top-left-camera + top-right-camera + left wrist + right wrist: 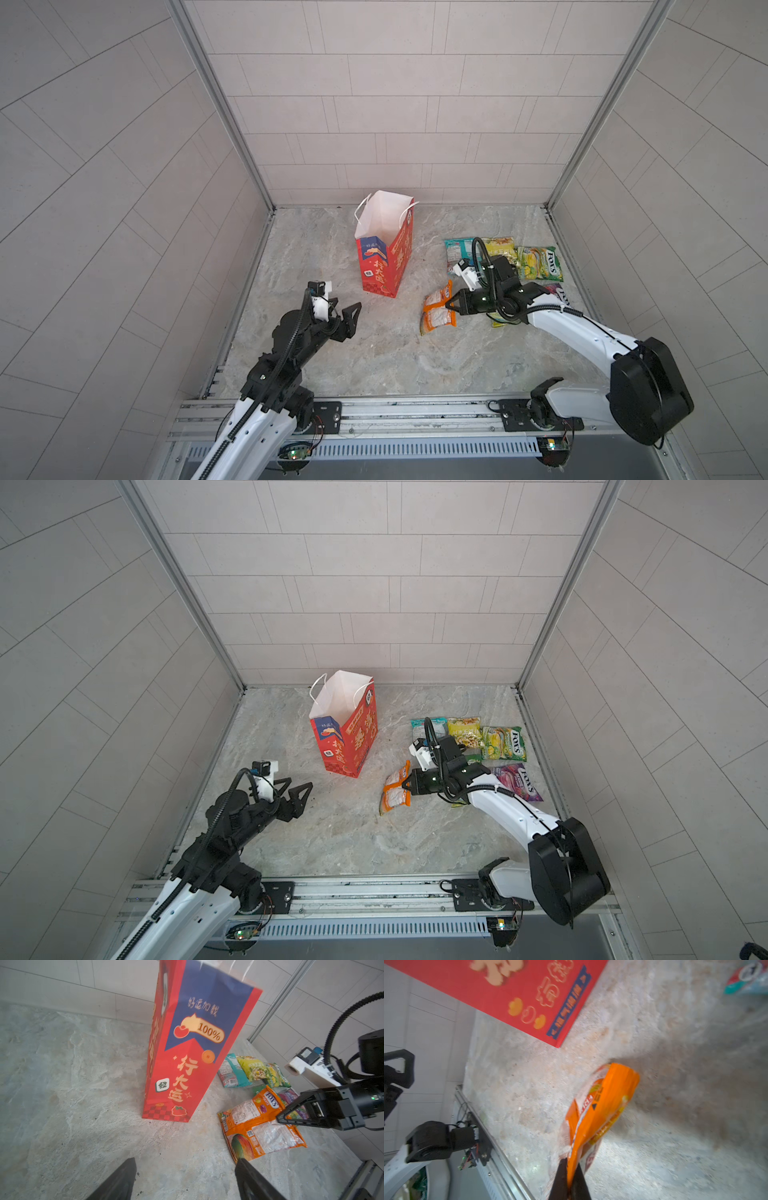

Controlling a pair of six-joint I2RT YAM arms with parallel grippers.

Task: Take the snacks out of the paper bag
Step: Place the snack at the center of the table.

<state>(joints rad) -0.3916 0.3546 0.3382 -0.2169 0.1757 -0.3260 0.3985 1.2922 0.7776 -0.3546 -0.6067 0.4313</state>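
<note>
Lettering is easiest to read in the left wrist view. The paper bag [187, 1053] stands upright on the marble table [374, 365], red with gold Chinese characters and a blue side panel carrying a "100%" badge. Its white inside and cord handles show in both top views [384, 266] [353, 737].

To the right of the bag, the snacks lie out on the table. The orange packet [259, 1126] reads "FOX'S FRUITS" and is nearest the bag, though apart from it. The right gripper [571, 1174] is closed tight on the edge of this packet, with the orange film pinched between its jaws. Farther back sit a teal packet [457, 249], a yellow packet [498, 247] whose print is too small to read, and a green-yellow packet [538, 264] marked "FOX'S". A purple packet [517, 781], also marked "FOX'S", lies beside the right arm and is partly hidden by it.

The left gripper [347, 305] hovers over bare table in front of the bag and to its left, jaws spread wide and holding nothing.
</note>
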